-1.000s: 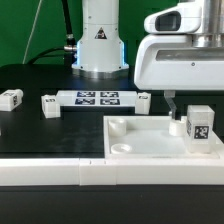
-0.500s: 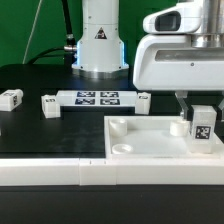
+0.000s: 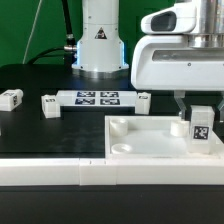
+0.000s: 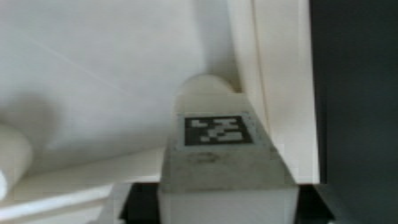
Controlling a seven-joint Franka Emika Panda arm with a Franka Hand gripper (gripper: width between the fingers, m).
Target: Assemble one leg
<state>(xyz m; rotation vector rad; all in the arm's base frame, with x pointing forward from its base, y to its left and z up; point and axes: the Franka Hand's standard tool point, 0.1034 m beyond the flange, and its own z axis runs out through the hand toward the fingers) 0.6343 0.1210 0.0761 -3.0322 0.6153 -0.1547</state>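
Observation:
A white leg (image 3: 200, 126) with a square tag stands upright in the corner socket of the large white panel (image 3: 140, 146) on the exterior view's right. My gripper (image 3: 199, 106) is lowered over its top, one black finger on each side. In the wrist view the leg (image 4: 221, 135) fills the middle, and the gripper (image 4: 222, 205) has both fingers (image 4: 150, 203) pressed against its sides, shut on it. The panel's white surface (image 4: 89, 60) lies around it.
Two loose legs (image 3: 12, 98) (image 3: 48, 104) lie on the black table at the exterior view's left, and another (image 3: 143, 99) lies beside the marker board (image 3: 98, 98). The robot base (image 3: 98, 40) stands behind. A white ledge (image 3: 60, 175) runs along the front.
My gripper has stayed directly over the leg, with the fingers now closed on it. The leg has stayed in its socket.

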